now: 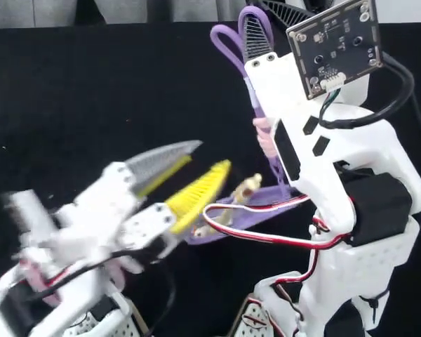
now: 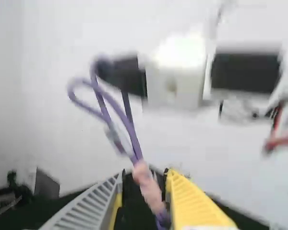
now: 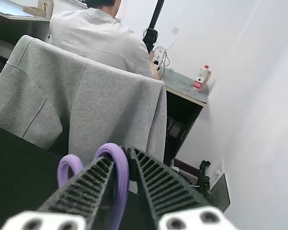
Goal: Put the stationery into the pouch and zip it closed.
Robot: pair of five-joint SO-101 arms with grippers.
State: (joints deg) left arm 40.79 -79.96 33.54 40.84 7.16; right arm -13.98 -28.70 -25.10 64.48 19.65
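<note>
My right gripper (image 1: 256, 35) is raised above the back of the table, shut on a loop of the pouch's purple cord strap. The strap hangs down, its pink middle part (image 1: 265, 137) leading to the purple pouch (image 1: 263, 208). A cream and brown pen shows on the pouch. In the right wrist view the black fingers (image 3: 81, 184) clamp the purple loop (image 3: 116, 167). My left gripper (image 1: 212, 154) is open at the lower left, its grey and yellow fingers pointing at the pouch. In the left wrist view the strap hangs beyond the left gripper (image 2: 144, 175).
A black cloth (image 1: 91, 91) covers the table, bare to the left and back. Red and white cables (image 1: 266, 235) of the right arm loop in front of the pouch. Behind the table stands a chair draped with a grey garment (image 3: 86, 105).
</note>
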